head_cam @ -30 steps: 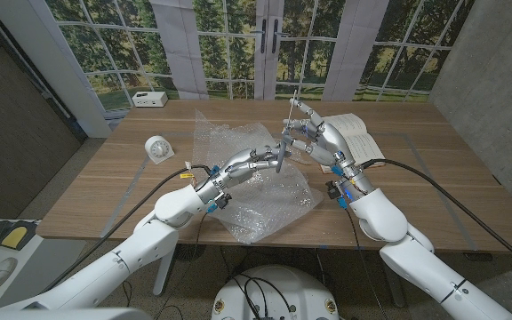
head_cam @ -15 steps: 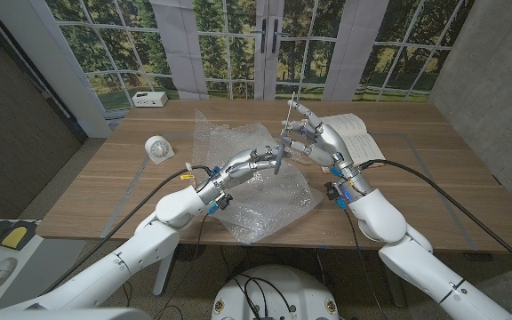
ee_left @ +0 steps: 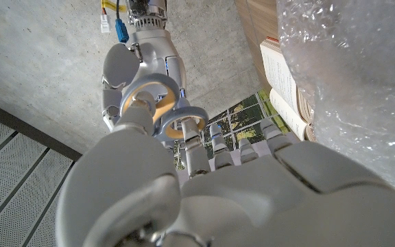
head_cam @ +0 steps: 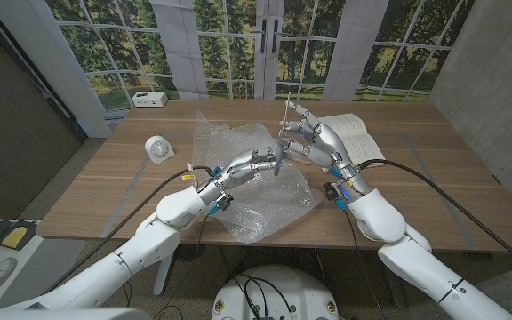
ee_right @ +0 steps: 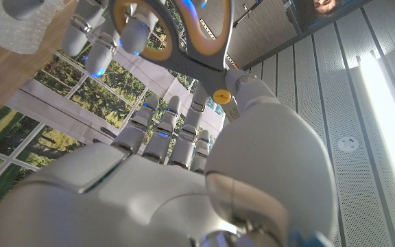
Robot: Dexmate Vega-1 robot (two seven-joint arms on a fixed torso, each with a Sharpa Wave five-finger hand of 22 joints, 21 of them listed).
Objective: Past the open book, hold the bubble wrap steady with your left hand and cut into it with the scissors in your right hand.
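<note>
Bubble wrap point(head_cam: 238, 178) mid-table, left of the open book point(head_cam: 356, 135). My left hand point(head_cam: 254, 164) is raised above the wrap; right hand point(head_cam: 314, 140) holds scissors point(head_cam: 284, 124) upright. Hold sheet steady first, then tip blades down onto the edge.

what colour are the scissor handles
Grey with orange inner lining on the scissors, clearest in the right wrist view.

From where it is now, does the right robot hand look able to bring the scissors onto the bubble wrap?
Probably yes. The right robot hand holds the scissors blades up just beside the bubble wrap, which lies on the table; nothing stands between them.
</note>
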